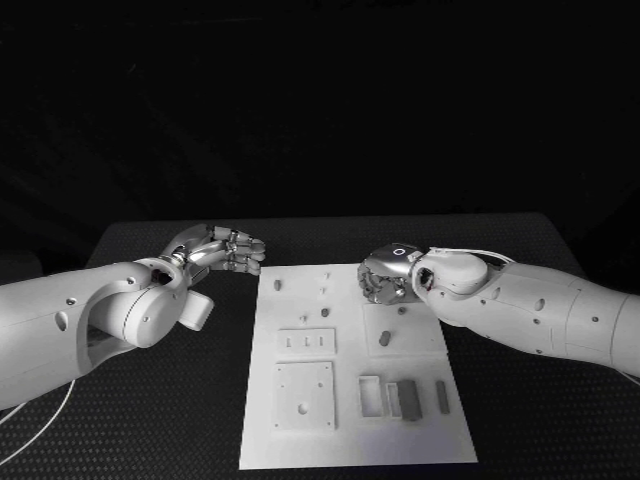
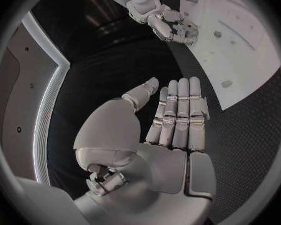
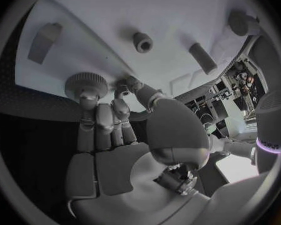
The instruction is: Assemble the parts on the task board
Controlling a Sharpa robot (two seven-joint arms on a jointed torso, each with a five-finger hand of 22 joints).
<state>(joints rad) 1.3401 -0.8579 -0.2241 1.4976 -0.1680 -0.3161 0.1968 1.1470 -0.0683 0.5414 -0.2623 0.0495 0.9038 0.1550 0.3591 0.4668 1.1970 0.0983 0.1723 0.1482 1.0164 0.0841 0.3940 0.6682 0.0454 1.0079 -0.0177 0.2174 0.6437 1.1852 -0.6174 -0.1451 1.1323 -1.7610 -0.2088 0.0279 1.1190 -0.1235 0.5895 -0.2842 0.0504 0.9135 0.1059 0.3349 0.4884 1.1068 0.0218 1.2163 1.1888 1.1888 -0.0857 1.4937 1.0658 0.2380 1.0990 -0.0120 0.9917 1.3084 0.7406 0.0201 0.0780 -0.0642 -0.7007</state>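
Spanning the frame's lower middle, the white board (image 1: pixel 361 440) lies on my black table (image 1: pixel 147 420). My left hand (image 1: pixel 222 250), upper left beside the board, is flat, fingers pressed together, empty. My right hand (image 1: pixel 385 275), top centre, is closing on a round knurled part (image 3: pixel 85 85); grey parts (image 1: pixel 407 398) lie lower right.

The task board (image 1: pixel 352 440) is plain white, lying on a black table (image 1: pixel 147 420) with a fine dotted weave. The small parts (image 1: pixel 410 398) on it are grey. Both arms are white; the left hand (image 1: pixel 227 250) and right hand (image 1: pixel 387 274) are silver.
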